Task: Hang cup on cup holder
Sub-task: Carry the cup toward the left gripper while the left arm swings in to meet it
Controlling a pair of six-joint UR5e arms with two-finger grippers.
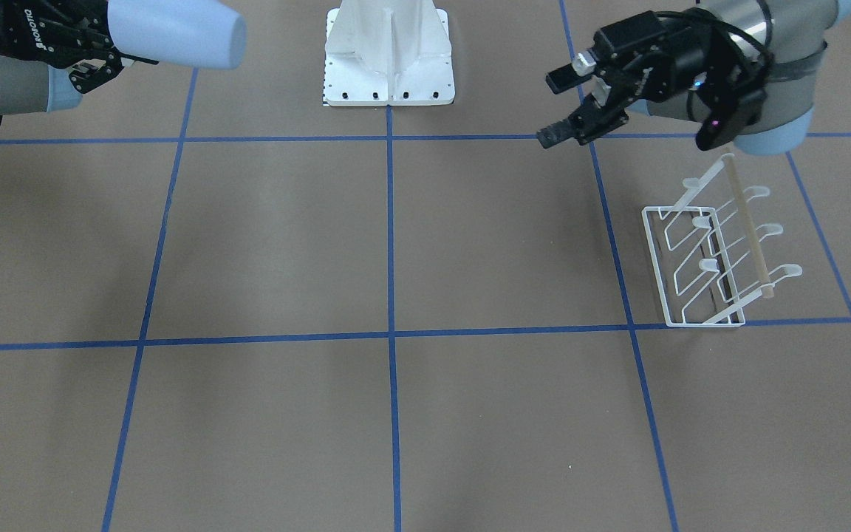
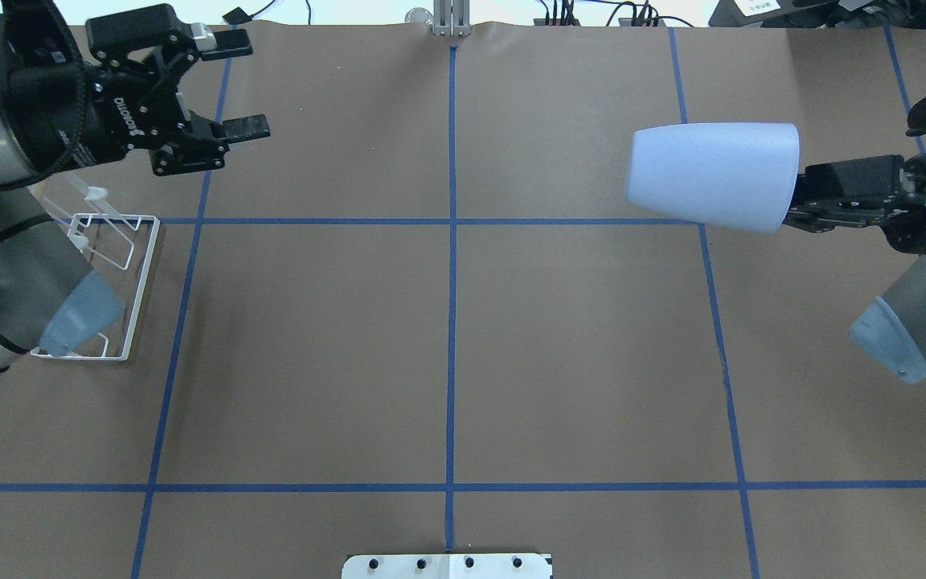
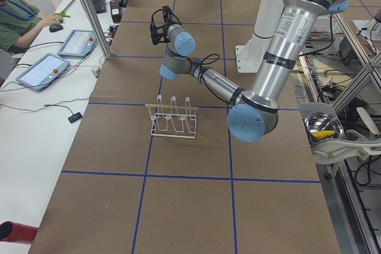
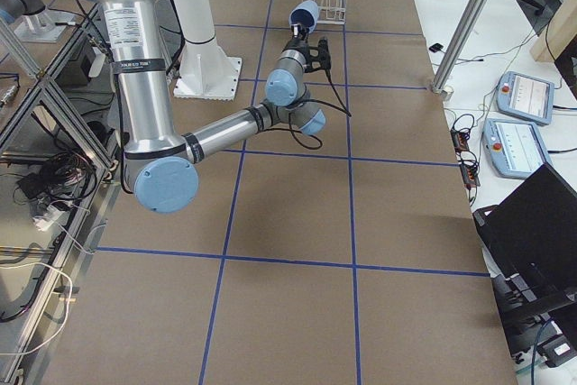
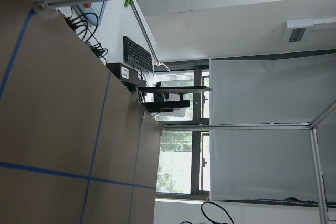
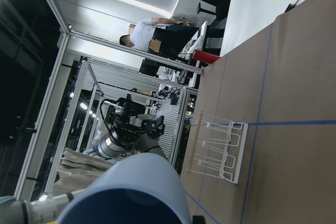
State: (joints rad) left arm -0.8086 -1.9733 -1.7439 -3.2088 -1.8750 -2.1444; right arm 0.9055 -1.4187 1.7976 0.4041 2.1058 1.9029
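Note:
The cup (image 2: 712, 177) is a pale blue-grey tumbler lying level in the air, narrow end toward the table's middle. My right gripper (image 2: 802, 201) is shut on its wide end. The cup also shows in the front view (image 1: 174, 29) and fills the bottom of the right wrist view (image 6: 131, 192). The cup holder (image 2: 129, 273), a white wire rack with a wooden rod (image 1: 747, 225), stands on the table at my far left, partly hidden under my left arm. My left gripper (image 2: 246, 86) is open and empty, in the air beyond the rack, also seen in the front view (image 1: 552, 108).
The white robot pedestal (image 1: 388, 59) stands at the table's near-robot edge. Blue tape lines (image 2: 451, 322) cross the brown table. An operator (image 3: 18, 19) sits at a side desk with tablets (image 3: 41, 69).

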